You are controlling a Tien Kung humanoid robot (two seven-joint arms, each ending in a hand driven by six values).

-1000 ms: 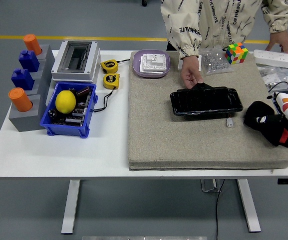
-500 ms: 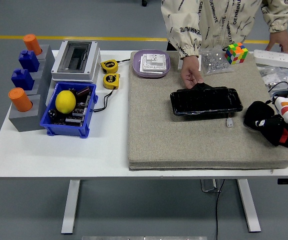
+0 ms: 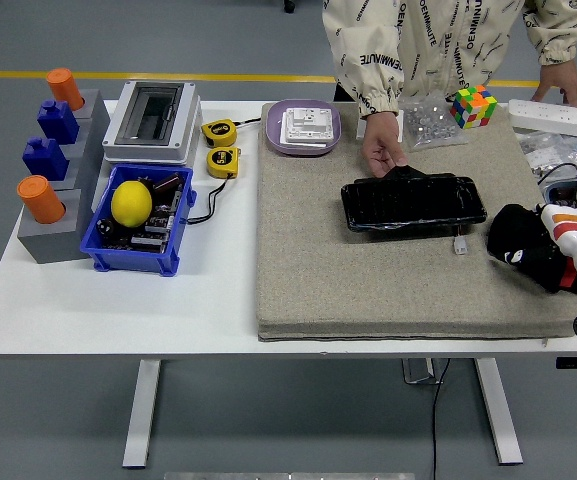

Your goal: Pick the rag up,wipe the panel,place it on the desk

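Panel (image 3: 413, 203) lies mid-mat, long axis left-right, steadied by a person's hand (image 3: 382, 155). Right hand (image 3: 530, 245), just right of it, appears closed; rag not clearly discernible.

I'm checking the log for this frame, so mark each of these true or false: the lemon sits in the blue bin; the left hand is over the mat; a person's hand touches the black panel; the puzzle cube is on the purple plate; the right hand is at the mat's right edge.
1. The lemon sits in the blue bin: true.
2. The left hand is over the mat: false; it is not in view.
3. A person's hand touches the black panel: true, at its far edge.
4. The puzzle cube is on the purple plate: false; it stands on the mat's far right part.
5. The right hand is at the mat's right edge: true.
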